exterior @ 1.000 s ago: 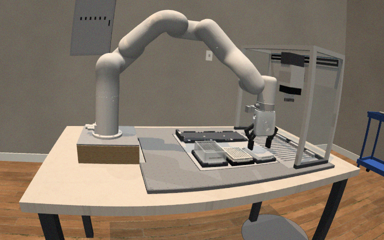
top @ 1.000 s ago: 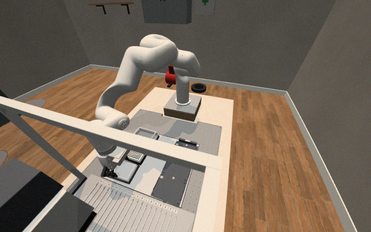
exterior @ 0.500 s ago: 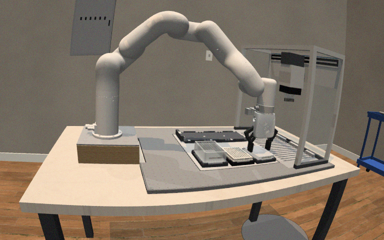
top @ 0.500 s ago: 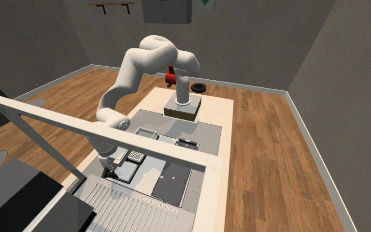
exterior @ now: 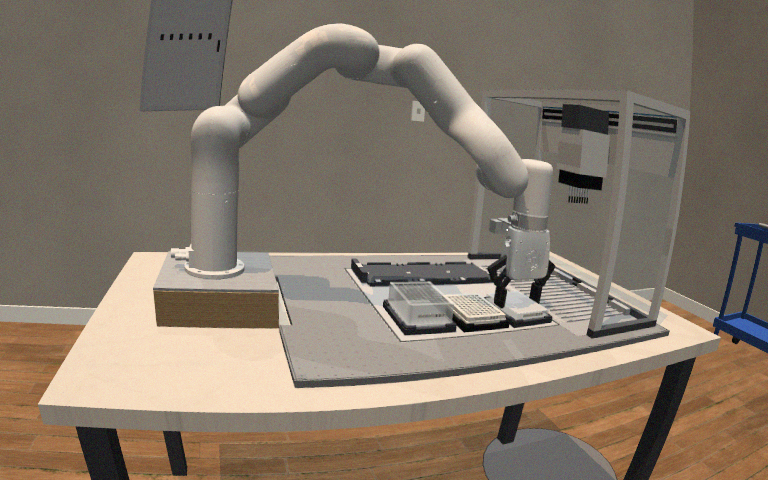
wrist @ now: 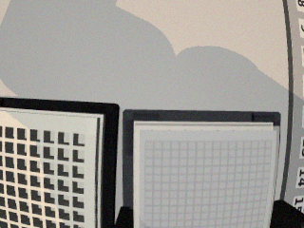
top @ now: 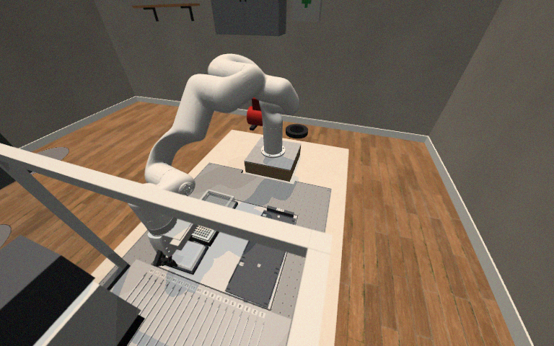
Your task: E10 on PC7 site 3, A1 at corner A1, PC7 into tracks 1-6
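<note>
E10 (exterior: pixel 526 310), a white 384-well plate, sits in its black nest S3, the nest nearest the rails; it also shows in the wrist view (wrist: pixel 205 190) and in the top view (top: pixel 190 254). My gripper (exterior: pixel 518 294) is open and low over E10, with one dark finger on either side of the plate. It holds nothing. E01 (exterior: pixel 475 308) (wrist: pixel 47 190), a 96-well plate, sits on S2 next to it. E07 (exterior: pixel 417 298), a clear deep-well block, sits on S1. The dark carrier PC7 (exterior: pixel 419 271) (top: pixel 257 271) lies on the apron with its sites empty.
The ribbed rails (top: pixel 195 313) lie just beyond the nests, with numbered track labels (wrist: pixel 298 0) along the apron edge. The instrument's pale frame (exterior: pixel 617 209) stands over the rails, and its beam (top: pixel 163 200) hides part of the deck in the top view.
</note>
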Robot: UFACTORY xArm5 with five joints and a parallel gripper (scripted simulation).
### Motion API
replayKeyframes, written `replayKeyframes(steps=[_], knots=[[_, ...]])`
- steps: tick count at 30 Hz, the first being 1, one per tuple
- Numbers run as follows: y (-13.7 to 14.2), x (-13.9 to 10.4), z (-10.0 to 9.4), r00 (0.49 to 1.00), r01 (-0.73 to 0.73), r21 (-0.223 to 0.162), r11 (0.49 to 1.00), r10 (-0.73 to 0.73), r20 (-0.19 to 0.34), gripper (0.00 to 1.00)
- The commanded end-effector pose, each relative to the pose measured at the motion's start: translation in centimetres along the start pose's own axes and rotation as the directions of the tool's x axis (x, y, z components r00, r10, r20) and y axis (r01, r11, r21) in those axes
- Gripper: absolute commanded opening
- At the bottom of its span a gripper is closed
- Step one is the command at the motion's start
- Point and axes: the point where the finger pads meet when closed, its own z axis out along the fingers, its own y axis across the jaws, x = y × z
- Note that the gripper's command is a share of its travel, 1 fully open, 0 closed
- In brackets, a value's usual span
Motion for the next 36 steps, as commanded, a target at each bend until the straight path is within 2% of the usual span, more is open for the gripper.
replayKeyframes(steps=[1, 12, 13, 36], knots=[[0.18, -0.04, -0.22, 1.000, 0.000, -0.005, 1.000, 0.000, 0.001, 1.00], [0.18, -0.04, -0.22, 1.000, 0.000, -0.005, 1.000, 0.000, 0.001, 1.00], [0.18, -0.04, -0.28, 1.000, 0.000, -0.005, 1.000, 0.000, 0.001, 0.00], [0.18, -0.04, -0.28, 1.000, 0.000, -0.005, 1.000, 0.000, 0.001, 0.00]])
